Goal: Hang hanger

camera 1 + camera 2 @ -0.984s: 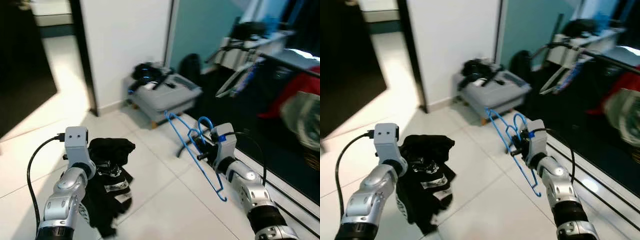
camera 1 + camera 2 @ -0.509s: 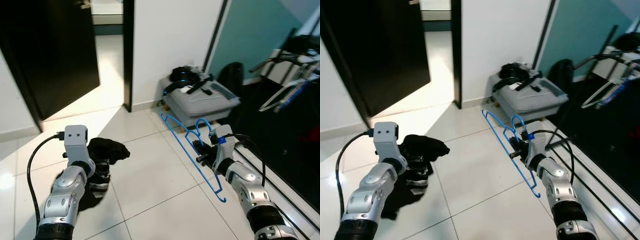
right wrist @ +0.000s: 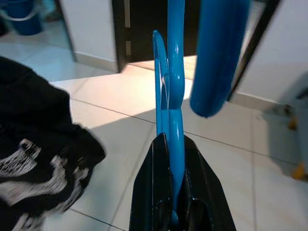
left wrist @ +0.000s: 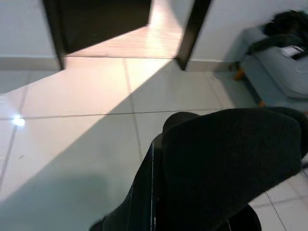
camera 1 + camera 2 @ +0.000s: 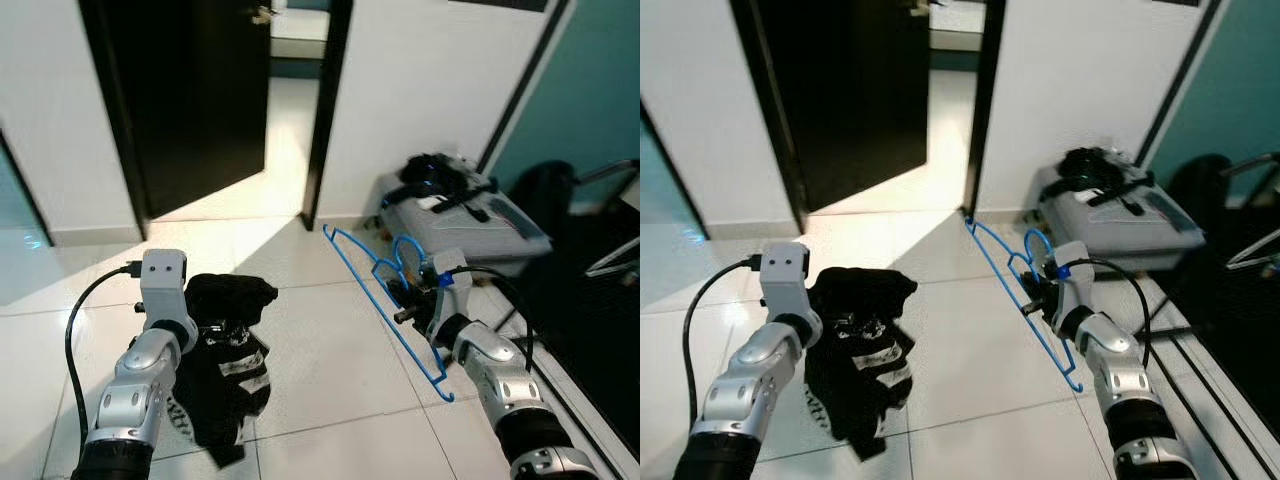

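While I carry it, the blue hanger point(image 5: 385, 300) sits pinched in my right gripper point(image 5: 402, 303), fingers clamped on the wire just under the hook; the right wrist view shows both black fingers point(image 3: 156, 192) squeezed tight on the blue stem. It hangs out in front of me over the white tiled floor point(image 5: 310, 370), one long arm slanting up toward the doorway point(image 5: 290, 100), the other down toward my forearm. Looks like thin coated wire: light, springy, probably slick on the pads, so I expect it to swivel in the pinch if I swing fast. Holding near the neck seems the right spot, since it leaves the hook free to go over a rail. No rail visible to me yet.

My left gripper point(image 5: 205, 325) is closed on a black garment point(image 5: 225, 365) with white print, bunched and drooping below the arm. Soft and floppy, it may drag or snag. Grey ottoman point(image 5: 470, 215) with dark stuff on top sits by the wall, well clear.
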{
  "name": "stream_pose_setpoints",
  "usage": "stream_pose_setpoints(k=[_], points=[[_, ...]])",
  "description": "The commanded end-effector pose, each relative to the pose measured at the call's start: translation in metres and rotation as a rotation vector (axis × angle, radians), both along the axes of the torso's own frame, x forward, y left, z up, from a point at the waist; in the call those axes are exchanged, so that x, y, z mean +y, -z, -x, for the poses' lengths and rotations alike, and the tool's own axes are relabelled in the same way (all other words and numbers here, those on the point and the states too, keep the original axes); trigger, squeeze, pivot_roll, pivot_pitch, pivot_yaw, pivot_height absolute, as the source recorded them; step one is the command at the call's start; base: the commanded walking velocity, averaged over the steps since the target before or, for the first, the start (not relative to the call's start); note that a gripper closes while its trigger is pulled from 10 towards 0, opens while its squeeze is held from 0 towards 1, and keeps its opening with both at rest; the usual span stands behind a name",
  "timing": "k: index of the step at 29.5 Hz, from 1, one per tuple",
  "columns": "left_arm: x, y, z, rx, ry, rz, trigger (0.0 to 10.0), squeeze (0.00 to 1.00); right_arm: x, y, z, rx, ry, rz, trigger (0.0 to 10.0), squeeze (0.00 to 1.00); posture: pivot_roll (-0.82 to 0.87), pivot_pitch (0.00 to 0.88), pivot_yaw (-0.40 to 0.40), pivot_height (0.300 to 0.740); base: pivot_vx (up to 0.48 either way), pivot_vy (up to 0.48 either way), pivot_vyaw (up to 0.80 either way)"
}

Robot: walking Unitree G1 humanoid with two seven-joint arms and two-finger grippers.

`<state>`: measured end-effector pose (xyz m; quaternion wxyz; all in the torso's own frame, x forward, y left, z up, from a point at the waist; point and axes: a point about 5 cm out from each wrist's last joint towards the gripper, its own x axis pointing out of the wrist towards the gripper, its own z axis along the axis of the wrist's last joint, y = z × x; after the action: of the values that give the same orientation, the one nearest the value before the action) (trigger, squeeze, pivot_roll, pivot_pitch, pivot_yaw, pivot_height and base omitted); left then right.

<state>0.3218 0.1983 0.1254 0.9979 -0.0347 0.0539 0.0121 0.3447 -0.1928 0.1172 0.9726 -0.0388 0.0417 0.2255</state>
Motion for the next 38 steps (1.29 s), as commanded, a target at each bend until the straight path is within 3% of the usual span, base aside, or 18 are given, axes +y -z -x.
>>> stream_pose_setpoints(k=[1, 13, 22, 29, 38], points=[[-0.0008, -0.0050, -0.0036, -0.020, 0.003, 0.014, 10.0, 0.00, -0.0004, 0.0017, 0.0005, -0.001, -0.003, 0.007, 10.0, 0.00, 0.04, 0.060, -0.127, 0.740, 0.000, 0.000, 0.76], [-0.0011, -0.0080, -0.0050, -0.040, 0.009, 0.034, 10.0, 0.00, 0.0009, 0.0004, -0.0005, -0.011, -0.008, 0.018, 10.0, 0.00, 0.03, 0.057, -0.127, 0.740, 0.000, 0.000, 0.76], [0.0003, -0.0113, -0.0042, -0.069, -0.002, 0.047, 10.0, 0.00, 0.0008, 0.0003, -0.0014, -0.008, -0.003, 0.013, 10.0, 0.00, 0.03, 0.056, -0.125, 0.740, 0.000, -0.312, 0.00], [0.0016, -0.0110, -0.0048, -0.072, -0.012, 0.065, 10.0, 0.00, 0.0008, -0.0001, -0.0015, -0.013, -0.007, 0.017, 10.0, 0.00, 0.03, 0.058, -0.126, 0.740, 0.000, 0.000, 0.00], [-0.0012, -0.0122, -0.0047, -0.088, 0.025, 0.089, 10.0, 0.00, 0.0033, -0.0009, -0.0005, -0.030, -0.029, 0.054, 10.0, 0.00, 0.03, 0.061, -0.127, 0.740, 0.000, 0.000, 0.77]])
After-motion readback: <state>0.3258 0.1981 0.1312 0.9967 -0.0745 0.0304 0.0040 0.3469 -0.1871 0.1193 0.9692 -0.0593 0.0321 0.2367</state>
